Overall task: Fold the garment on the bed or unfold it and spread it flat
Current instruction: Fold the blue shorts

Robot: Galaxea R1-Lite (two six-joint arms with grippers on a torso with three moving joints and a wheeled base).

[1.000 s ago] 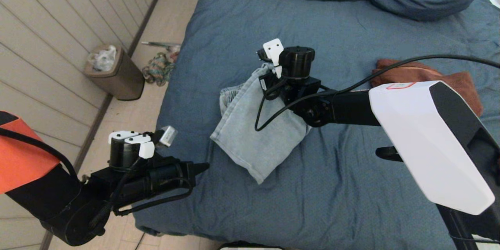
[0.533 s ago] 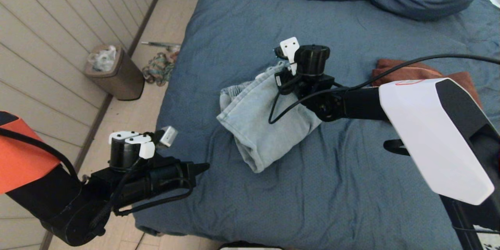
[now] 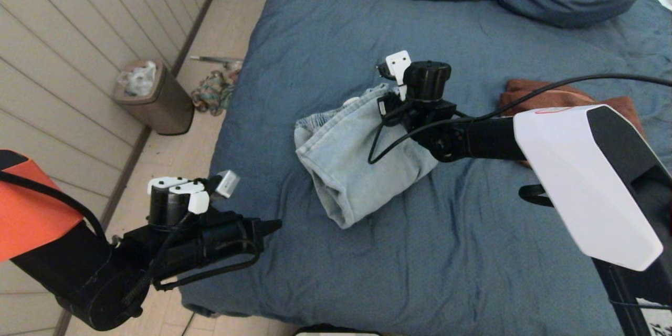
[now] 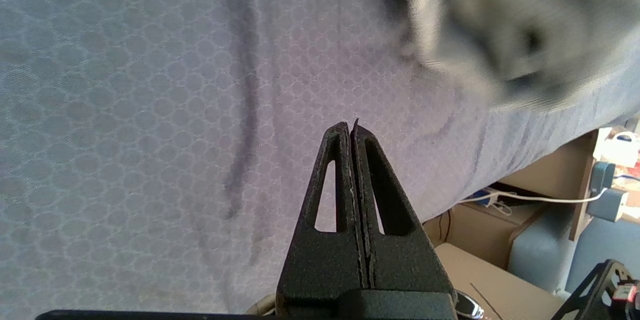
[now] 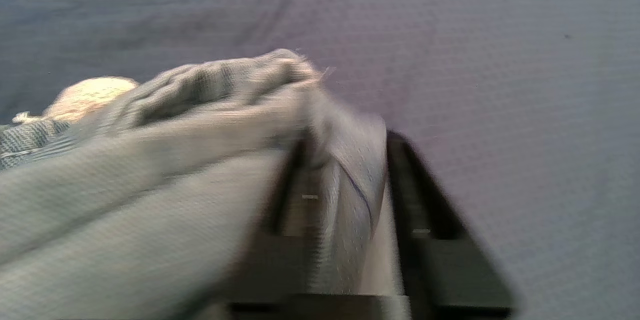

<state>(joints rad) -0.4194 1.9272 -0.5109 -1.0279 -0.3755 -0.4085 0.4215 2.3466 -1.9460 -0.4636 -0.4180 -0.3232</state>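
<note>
Your right gripper (image 5: 345, 180) pinches the far edge of the light denim garment (image 3: 357, 160), mid-bed (image 3: 420, 273), cloth between its fingers. Garment lies bunched, folded over. Your left gripper (image 4: 352, 127) is pressed together, empty, parked at the bed's near-left edge. A rust-brown cloth (image 3: 567, 97) lies far right.

head view high above the bed (image 3: 315, 21), facing down; both wrist views close, sharing its blue cover
</note>
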